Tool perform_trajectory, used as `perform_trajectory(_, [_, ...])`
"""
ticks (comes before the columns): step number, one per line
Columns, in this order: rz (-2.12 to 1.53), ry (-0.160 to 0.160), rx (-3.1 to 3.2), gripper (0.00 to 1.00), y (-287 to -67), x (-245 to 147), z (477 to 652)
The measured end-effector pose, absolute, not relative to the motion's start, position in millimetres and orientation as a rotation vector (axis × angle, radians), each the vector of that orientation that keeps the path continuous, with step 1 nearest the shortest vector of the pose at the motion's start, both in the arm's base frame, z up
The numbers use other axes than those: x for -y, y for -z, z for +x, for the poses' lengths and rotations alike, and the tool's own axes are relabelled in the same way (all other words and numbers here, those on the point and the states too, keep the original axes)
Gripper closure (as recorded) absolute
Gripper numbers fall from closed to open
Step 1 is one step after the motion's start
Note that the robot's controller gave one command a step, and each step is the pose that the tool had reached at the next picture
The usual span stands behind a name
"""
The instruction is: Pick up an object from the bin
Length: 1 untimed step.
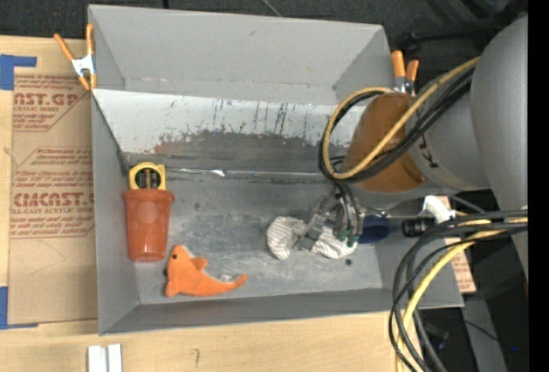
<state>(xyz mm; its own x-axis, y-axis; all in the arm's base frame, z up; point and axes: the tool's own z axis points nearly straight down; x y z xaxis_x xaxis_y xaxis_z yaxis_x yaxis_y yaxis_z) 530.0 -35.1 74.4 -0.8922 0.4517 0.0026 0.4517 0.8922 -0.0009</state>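
White crumpled cloth (283, 237) is lying at 4 o'clock on the grey bin (232, 199) floor, long axis running 9 to 3. Gripper (326, 229) is sitting over its 3 o'clock half; opening and hold: cannot tell.

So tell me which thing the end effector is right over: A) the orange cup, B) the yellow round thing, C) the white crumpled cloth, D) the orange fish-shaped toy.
C: the end effector is down at the white crumpled cloth toward the bin's right; the orange cup is far left.
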Motion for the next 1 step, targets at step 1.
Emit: perform_trajectory(1, [-0.727,0.0,3.052,1.0,-100.1,34.8,529.3])
